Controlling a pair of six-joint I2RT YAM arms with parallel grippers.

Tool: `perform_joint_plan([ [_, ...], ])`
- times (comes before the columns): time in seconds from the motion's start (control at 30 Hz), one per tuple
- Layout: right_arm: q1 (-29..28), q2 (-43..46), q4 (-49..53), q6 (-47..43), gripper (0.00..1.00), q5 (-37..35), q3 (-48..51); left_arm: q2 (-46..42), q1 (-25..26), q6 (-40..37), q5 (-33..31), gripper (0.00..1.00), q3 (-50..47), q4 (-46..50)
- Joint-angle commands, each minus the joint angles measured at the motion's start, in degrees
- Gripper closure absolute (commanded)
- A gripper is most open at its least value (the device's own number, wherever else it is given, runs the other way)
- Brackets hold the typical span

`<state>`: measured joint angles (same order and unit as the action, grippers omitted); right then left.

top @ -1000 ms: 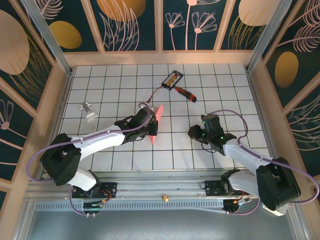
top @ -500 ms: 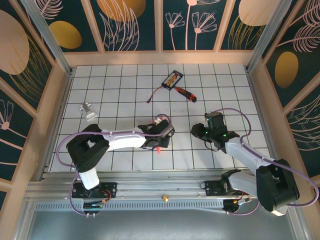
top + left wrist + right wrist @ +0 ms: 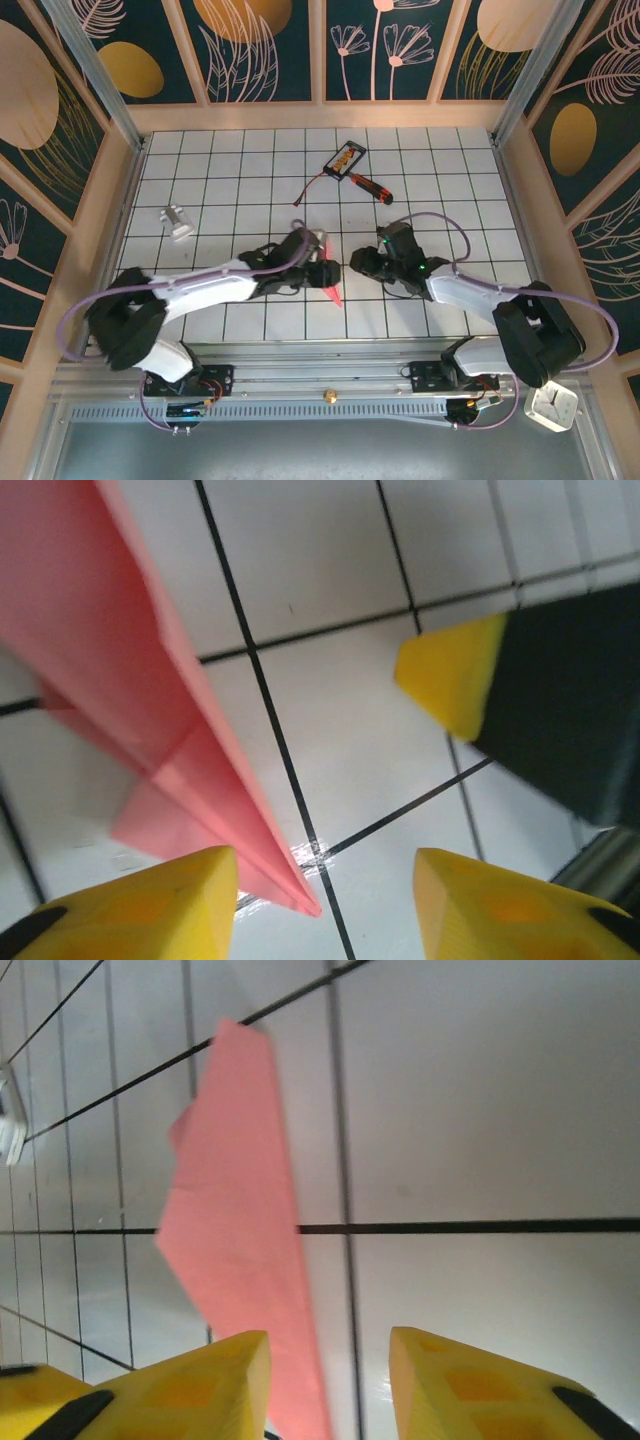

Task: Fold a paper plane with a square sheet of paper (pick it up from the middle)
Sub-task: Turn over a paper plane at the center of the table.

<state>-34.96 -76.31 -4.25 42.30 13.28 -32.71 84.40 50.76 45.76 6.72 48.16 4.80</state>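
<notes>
The paper plane (image 3: 331, 279), a slim pink-red dart, lies on the white tiles in the middle of the floor; the square sheet of paper is folded into this shape. My left gripper (image 3: 318, 262) is at its left side, open. In the left wrist view the plane (image 3: 130, 680) runs down to a tip just inside the left finger, with my gripper (image 3: 325, 910) wide around it. My right gripper (image 3: 358, 263) is just right of the plane, also open. In the right wrist view the plane (image 3: 240, 1230) runs between its fingertips (image 3: 190, 1385), next to the left one.
A red-handled screwdriver (image 3: 368, 186) and a small black-and-orange card (image 3: 346, 158) lie at the back centre. A small pale grey object (image 3: 177, 222) lies at the left. Wooden walls (image 3: 115, 215) bound the tiled floor on three sides.
The left gripper brought the plane down and to the right, then opened and let it go onto the tiles. The right gripper moved left up to the plane and opened.
</notes>
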Motion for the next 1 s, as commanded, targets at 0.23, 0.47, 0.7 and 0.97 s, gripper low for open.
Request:
perform_joint_plan([
  [0.23,-11.49,-13.98,10.41,-9.60,0.50,-17.36,-16.22,-13.34,-14.75,1.97,5.35,0.41,-10.77,-2.51],
  [0.47,-13.21,-25.06,16.86,-11.21,0.61,-26.40,-24.82,-11.42,-14.94,4.74,8.42,0.42,-14.36,-6.68],
  [0.7,-9.47,-18.94,7.22,-10.19,0.92,-16.50,-16.95,-9.37,-14.41,8.99,12.64,0.45,-18.58,-14.52],
  [0.97,2.00,-12.84,-10.23,-4.75,1.00,7.93,-3.52,0.34,-11.44,10.69,15.05,0.44,-15.31,-24.12],
])
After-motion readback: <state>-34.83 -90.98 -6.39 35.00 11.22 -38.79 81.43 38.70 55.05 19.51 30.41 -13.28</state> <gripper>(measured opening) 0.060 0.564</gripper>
